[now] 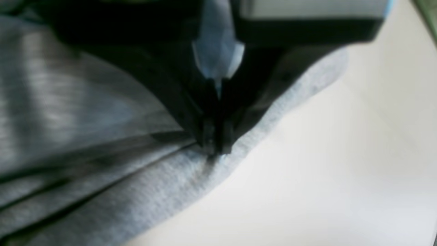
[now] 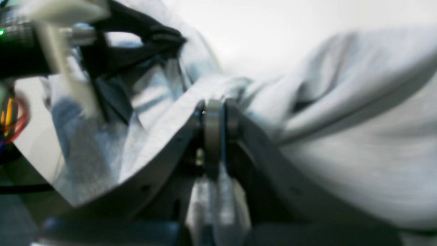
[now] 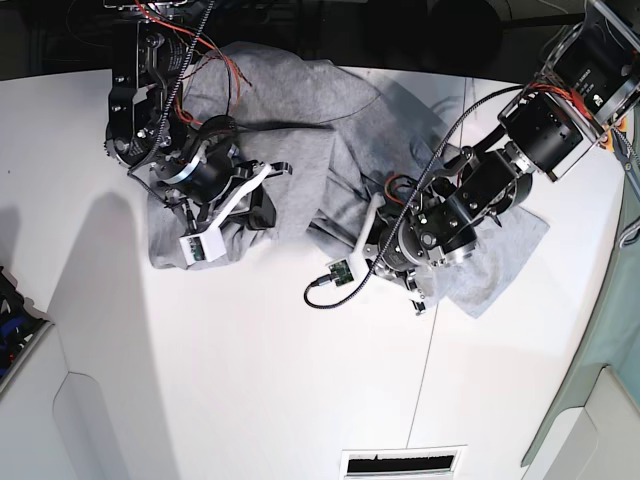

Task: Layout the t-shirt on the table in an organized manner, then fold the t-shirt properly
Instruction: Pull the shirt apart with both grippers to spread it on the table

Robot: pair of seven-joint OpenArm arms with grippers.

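Left hand (image 1: 215, 143) pinches t-shirt (image 1: 164, 184) edge.

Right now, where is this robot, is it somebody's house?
Probably not a house, more likely a robot lab. Two robot arms with bare wires work on a grey t-shirt on a plain white table, nothing homey around.

No readable text, labels or numbers on any surface; wrist views too blurred.

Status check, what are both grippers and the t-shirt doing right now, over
Left gripper shut on the t-shirt edge. Right gripper shut on a fold. Shirt bunched on the table, not laid flat. Nothing else in the way.
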